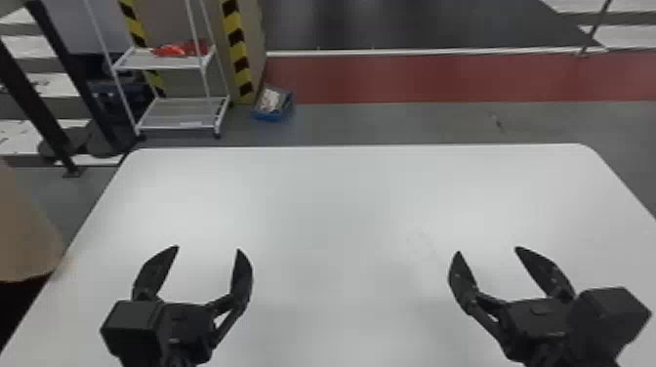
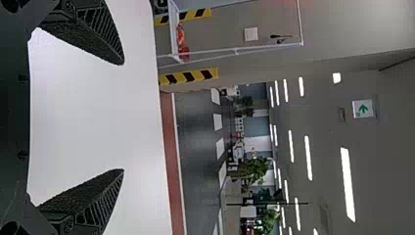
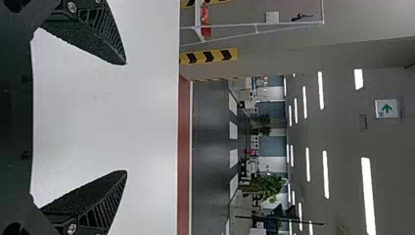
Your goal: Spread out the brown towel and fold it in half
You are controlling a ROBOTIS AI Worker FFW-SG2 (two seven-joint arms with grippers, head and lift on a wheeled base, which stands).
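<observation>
Brown towel: place cannot be told with certainty. A tan shape (image 1: 24, 229) sits at the head view's left edge, dark beneath, overlapping the table's left edge; whether it is towel, sleeve or something else, cannot tell.

Nearest, both grippers are over the near part of the white table (image 1: 341, 205), well apart, each pointing forward. Left gripper (image 1: 208, 248) is to the left, fingers spread wide, empty. Right gripper (image 1: 487, 250) is to the right, its fingers likewise wide apart, nothing held. Table surface between them is smooth and pale; far corners rounded.

Past the far edge, grey floor (image 1: 390, 122). On it, left of centre, a blue box (image 1: 271, 117) with pale contents, near the foot of a black-and-yellow striped strip (image 1: 237, 49). Left of that, a white rack (image 1: 168, 63) with red and orange items (image 1: 171, 50) on a shelf; dark slanting posts (image 1: 68, 78) farther left. Beyond the grey floor, a red floor band (image 1: 439, 78), then a white strip (image 1: 415, 52) and a dark floor (image 1: 415, 24).

Farthest, in the left wrist view: green plants (image 2: 257, 169), bright ceiling lights (image 2: 348, 183), and a white sign (image 2: 363, 108) with a green arrow.
</observation>
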